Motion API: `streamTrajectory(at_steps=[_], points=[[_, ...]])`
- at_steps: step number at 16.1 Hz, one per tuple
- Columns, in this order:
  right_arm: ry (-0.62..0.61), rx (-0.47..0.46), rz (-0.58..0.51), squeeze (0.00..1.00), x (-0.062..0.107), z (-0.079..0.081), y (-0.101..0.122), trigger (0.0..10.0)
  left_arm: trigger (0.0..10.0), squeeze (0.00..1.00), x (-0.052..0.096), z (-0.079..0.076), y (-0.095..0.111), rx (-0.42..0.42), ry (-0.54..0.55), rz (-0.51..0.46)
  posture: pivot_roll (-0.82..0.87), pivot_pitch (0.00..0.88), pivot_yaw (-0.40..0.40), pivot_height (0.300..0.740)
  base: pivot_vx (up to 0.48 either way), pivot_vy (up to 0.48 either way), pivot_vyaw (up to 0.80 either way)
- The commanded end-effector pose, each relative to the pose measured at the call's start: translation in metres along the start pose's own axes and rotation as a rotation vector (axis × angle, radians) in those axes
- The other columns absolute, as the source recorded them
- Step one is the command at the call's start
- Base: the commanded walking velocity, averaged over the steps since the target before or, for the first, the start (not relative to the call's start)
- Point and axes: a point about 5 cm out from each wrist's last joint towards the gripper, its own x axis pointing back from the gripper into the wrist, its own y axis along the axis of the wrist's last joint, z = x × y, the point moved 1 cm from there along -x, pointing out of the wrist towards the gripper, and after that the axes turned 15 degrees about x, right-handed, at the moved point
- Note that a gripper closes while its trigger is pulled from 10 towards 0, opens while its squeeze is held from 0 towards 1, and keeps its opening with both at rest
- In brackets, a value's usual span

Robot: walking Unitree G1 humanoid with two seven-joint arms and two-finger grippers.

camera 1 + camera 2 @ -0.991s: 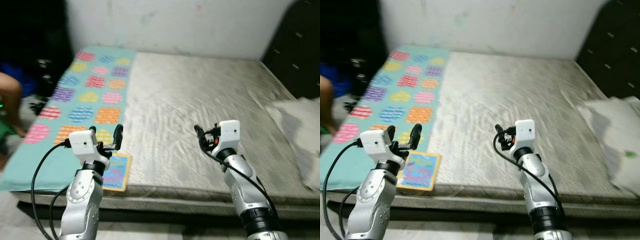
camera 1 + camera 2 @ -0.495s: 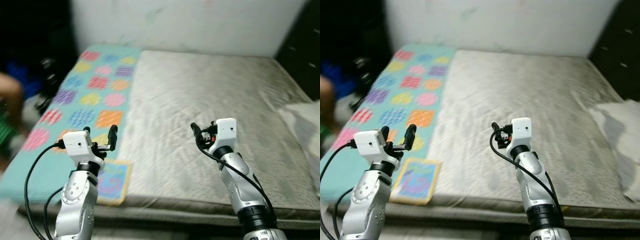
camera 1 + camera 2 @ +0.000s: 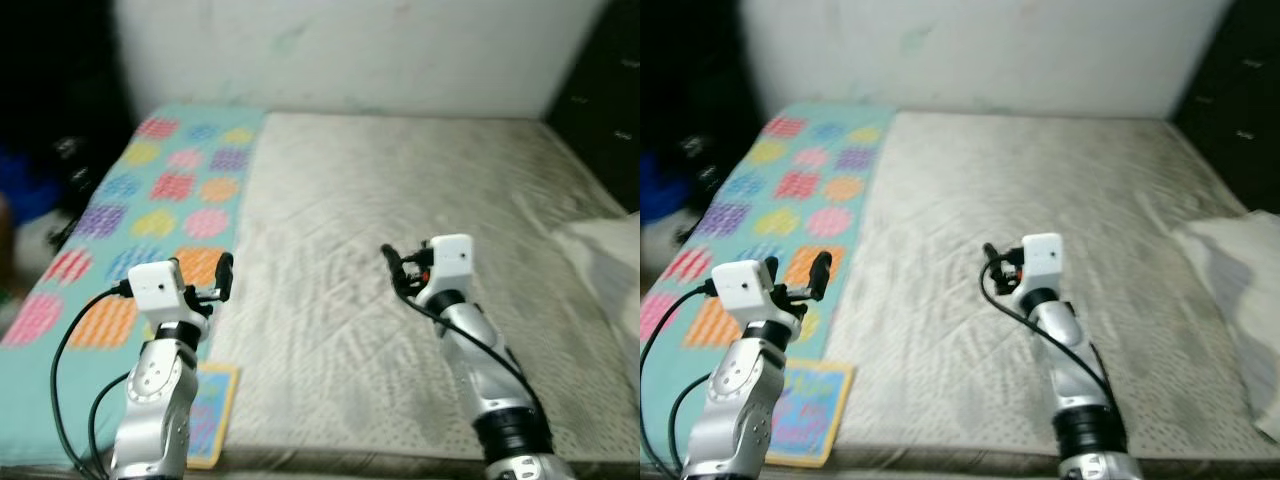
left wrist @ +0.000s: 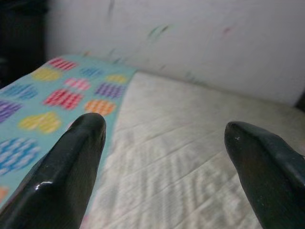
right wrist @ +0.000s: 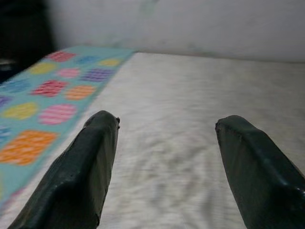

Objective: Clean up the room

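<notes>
- The left hand (image 4: 162, 157) is raised over the bed's near left part, fingers spread wide and holding nothing — just past them lies the teal blanket (image 3: 150, 200) with its coloured patches.
- The right hand (image 5: 164, 162) hovers above the middle of the bare grey mattress (image 3: 400, 200), also spread and empty.
- A colourful book (image 3: 805, 410) lies flat at the near left edge of the bed, below the left arm.
- A white pillow (image 3: 610, 260) sits at the bed's right edge, well apart from both hands.

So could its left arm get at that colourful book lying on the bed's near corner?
Probably yes: the book lies just below the left gripper, whose fingers are open and empty, with nothing lying between them.
</notes>
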Motion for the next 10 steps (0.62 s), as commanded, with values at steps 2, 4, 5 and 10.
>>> streamTrajectory(at_steps=[2,4,5,10], points=[[-0.022,-0.010,0.027,0.00,0.0017,-0.0036,-0.0056,10.0,10.0,0.00,0.0032,-0.0003,-0.0066,-0.006,-0.003,0.030,-0.04,0.016,-0.027,0.740,0.000,0.000,0.00],[-0.024,-0.006,0.030,0.00,0.0013,-0.0040,-0.0060,10.0,10.0,0.00,0.0029,-0.0002,-0.0069,-0.005,-0.004,0.034,-0.04,0.016,-0.027,0.740,0.000,0.000,-0.73],[-0.026,-0.006,0.029,0.00,0.0013,-0.0046,-0.0059,10.0,10.0,0.00,0.0027,-0.0002,-0.0069,-0.003,-0.003,0.034,-0.04,0.016,-0.027,0.740,0.000,0.000,-0.54],[-0.029,-0.006,0.028,0.00,0.0015,-0.0054,-0.0062,10.0,10.0,0.00,0.0022,-0.0003,-0.0064,0.009,-0.001,0.032,-0.04,0.022,-0.027,0.740,0.000,0.000,0.00]])
